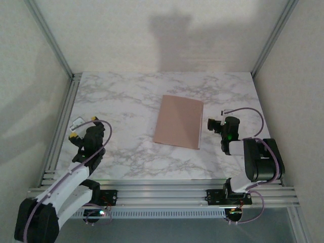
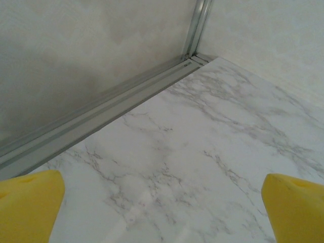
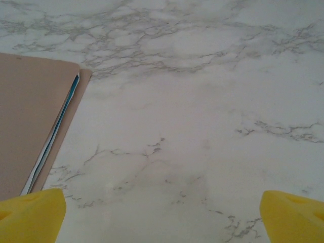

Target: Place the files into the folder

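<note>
Open marble is left on the desk (image 1: 121, 96) all around the closed folder (image 1: 178, 121), which lies flat near the middle. Movement is bounded by the white walls (image 1: 30, 76) and the aluminium rail (image 2: 126, 101) along the left edge.

Showed the left gripper (image 2: 162, 215) spread wide, yellow fingertips (image 2: 28, 205) at the two bottom corners, bare marble between them. Hung over a white table (image 2: 202, 152) with grey veins. Took in a metal rail (image 2: 101, 114) along the table's edge, a pale wall (image 2: 76, 50) just behind it, and an upright post (image 2: 198, 23) at the far corner.
</note>
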Robot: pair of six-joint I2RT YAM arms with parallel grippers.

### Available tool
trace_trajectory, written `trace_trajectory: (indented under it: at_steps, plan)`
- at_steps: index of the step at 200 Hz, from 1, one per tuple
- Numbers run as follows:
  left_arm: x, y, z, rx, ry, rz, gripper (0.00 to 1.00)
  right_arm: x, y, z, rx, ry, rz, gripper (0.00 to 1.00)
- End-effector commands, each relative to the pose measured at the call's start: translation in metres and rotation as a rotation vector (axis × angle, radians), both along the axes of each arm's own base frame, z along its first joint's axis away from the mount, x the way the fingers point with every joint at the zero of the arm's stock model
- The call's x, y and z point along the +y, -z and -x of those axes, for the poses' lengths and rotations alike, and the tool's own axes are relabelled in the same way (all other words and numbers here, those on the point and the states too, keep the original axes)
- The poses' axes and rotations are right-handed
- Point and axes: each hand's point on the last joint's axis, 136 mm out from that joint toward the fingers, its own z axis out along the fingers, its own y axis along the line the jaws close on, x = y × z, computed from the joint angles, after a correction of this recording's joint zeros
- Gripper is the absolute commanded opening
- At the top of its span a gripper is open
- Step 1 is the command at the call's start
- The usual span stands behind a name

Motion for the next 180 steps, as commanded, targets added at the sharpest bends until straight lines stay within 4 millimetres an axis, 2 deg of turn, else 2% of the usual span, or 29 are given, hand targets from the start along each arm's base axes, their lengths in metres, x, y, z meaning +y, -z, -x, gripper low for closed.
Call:
trace_trajectory:
  at_steps: [1,20,41,71,91,123,155,167,180]
  plan:
    - [0.006,-0.001,-0.018,-0.05,0.026,0.001,0.99,0.004,-0.015,-0.007,-0.073,-0.01,-0.018,0.99]
    - [0.016,0.003,-0.038,-0.044,0.04,-0.008,0.99,0.004,-0.015,-0.007,-0.073,-0.009,-0.015,0.99]
    - [0.02,0.02,-0.059,-0.045,0.084,-0.006,0.99,0.005,-0.014,-0.007,-0.072,-0.005,-0.001,0.99]
    - [0.016,0.033,-0.081,-0.033,0.149,-0.042,1.0,0.005,-0.015,-0.007,-0.073,-0.004,0.002,0.99]
    - [0.009,0.03,-0.093,-0.037,0.215,-0.078,1.0,0.005,-0.014,-0.007,-0.072,-0.005,0.002,0.99]
    - [0.002,0.032,-0.092,-0.066,0.265,-0.094,0.99,0.005,-0.014,-0.007,-0.071,-0.005,0.002,0.99]
    - [-0.001,0.021,-0.054,-0.211,0.265,-0.118,1.0,0.005,-0.014,-0.007,-0.072,-0.003,0.002,0.99]
    - [0.004,0.019,-0.041,-0.265,0.234,-0.117,0.99,0.005,-0.014,-0.007,-0.072,-0.004,0.002,0.99]
    - [0.003,0.029,-0.05,-0.208,0.251,-0.098,0.99,0.005,-0.015,-0.007,-0.073,-0.006,0.0,0.99]
